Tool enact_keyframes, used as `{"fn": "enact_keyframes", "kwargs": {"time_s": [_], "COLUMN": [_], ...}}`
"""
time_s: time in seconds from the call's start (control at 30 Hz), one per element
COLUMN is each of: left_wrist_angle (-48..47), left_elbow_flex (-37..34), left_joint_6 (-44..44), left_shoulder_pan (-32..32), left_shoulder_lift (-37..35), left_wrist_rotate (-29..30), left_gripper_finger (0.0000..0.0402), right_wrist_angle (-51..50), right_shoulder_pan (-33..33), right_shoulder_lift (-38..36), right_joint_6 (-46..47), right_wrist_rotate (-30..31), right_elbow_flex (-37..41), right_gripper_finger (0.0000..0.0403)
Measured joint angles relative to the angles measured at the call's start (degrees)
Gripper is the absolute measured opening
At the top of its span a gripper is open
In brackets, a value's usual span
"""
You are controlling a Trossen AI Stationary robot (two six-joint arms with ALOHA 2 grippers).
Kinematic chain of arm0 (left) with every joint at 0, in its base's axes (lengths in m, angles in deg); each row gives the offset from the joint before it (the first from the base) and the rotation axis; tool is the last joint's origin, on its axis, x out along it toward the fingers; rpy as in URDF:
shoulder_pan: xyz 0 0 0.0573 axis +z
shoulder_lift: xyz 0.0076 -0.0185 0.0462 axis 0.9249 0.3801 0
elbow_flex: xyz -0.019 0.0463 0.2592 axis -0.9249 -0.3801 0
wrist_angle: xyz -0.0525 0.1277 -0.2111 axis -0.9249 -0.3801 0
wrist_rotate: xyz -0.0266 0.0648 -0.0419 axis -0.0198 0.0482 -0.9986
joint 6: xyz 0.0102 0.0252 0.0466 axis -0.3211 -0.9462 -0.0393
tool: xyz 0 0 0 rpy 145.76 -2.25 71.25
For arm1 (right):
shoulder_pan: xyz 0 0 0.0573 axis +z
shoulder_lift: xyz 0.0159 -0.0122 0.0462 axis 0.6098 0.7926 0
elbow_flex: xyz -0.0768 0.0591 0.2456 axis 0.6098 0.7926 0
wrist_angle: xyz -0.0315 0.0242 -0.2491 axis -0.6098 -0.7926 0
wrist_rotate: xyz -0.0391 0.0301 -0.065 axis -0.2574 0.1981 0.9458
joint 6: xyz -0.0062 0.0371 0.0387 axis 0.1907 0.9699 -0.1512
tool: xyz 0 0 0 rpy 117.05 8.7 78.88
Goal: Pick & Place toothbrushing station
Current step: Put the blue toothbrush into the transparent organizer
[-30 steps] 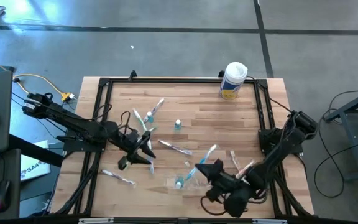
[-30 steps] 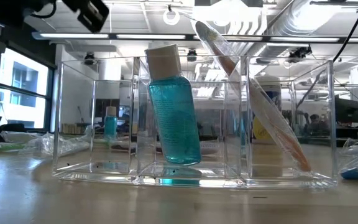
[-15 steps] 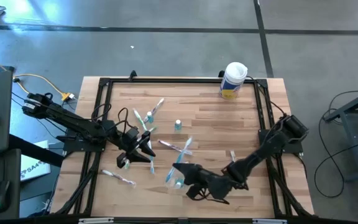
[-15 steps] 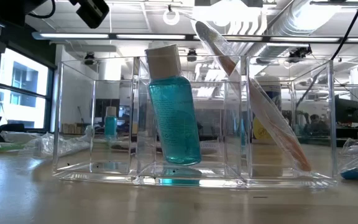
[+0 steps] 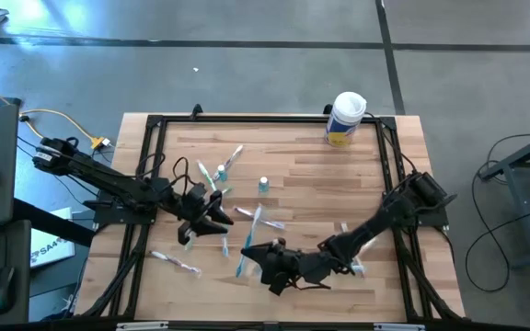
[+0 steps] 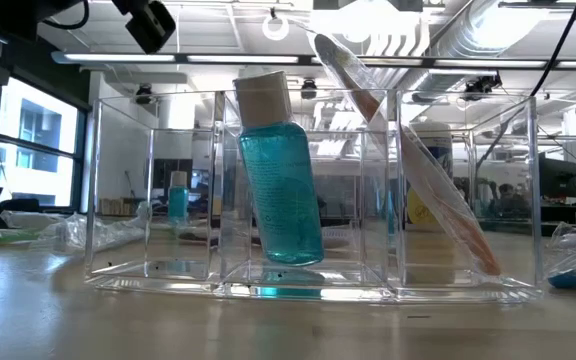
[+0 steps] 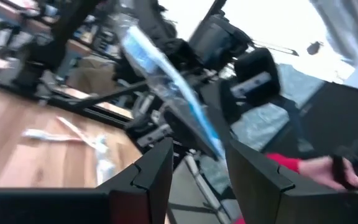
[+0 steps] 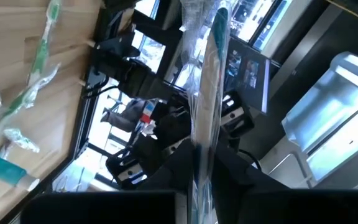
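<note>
Over the last second the right gripper (image 5: 249, 253) has swept from the worktop's near right portion leftward along the near edge, and it now sits near the middle of that edge; its fingers are clenched on one wrapped toothbrush (image 5: 243, 260) with a teal handle (image 8: 205, 118), which the right wrist view shows rising straight up between the dark fingers; the left gripper (image 5: 212, 217) has barely shifted and hovers over the left half of the worktop, its fingers (image 7: 148, 177) partly open with nothing between them; the two grippers are near each other but apart; the clear holder (image 6: 313, 195) stands at the near edge, filling the low view, and has three compartments; the middle one holds one teal bottle (image 6: 278, 175) with a pale cap, leaning; the right one holds one slim wrapped brush (image 6: 418, 170), tilted; the left one I cannot tell; a few more wrapped brushes lie scattered across the worktop's left and middle, too small to count surely; one small teal-capped tube (image 5: 263, 185) stands near the centre; one white canister (image 5: 346, 118) stands at the far right edge.
</note>
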Motion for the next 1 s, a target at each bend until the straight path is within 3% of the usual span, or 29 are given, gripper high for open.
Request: {"fn": "enact_keyframes", "kwargs": {"time_s": [0.27, 0.5, 0.67, 1.0], "left_wrist_angle": [-0.8, -6.0, -7.6, -7.4], "left_elbow_flex": [4.1, 10.2, 13.0, 16.5], "left_joint_6": [-0.5, -0.9, -0.7, -1.4], "left_shoulder_pan": [0.0, 0.9, 2.9, 3.8], "left_shoulder_lift": [5.1, 9.1, 12.0, 15.4], "left_wrist_rotate": [1.8, 2.1, -0.4, -6.5], "left_gripper_finger": [0.0154, 0.0202, 0.0224, 0.0226], "right_wrist_angle": [-0.4, -1.1, -1.9, -4.4], "right_shoulder_pan": [-0.5, 0.1, 0.5, 0.8], "right_shoulder_lift": [0.0, 0.0, 0.0, -0.1], "right_joint_6": [0.1, 0.5, 0.7, 4.7], "right_wrist_rotate": [-0.8, -0.6, 0.4, 1.1], "right_elbow_flex": [0.0, 0.0, 0.0, 0.0], "right_gripper_finger": [0.0025, 0.0025, 0.0025, 0.0025]}}
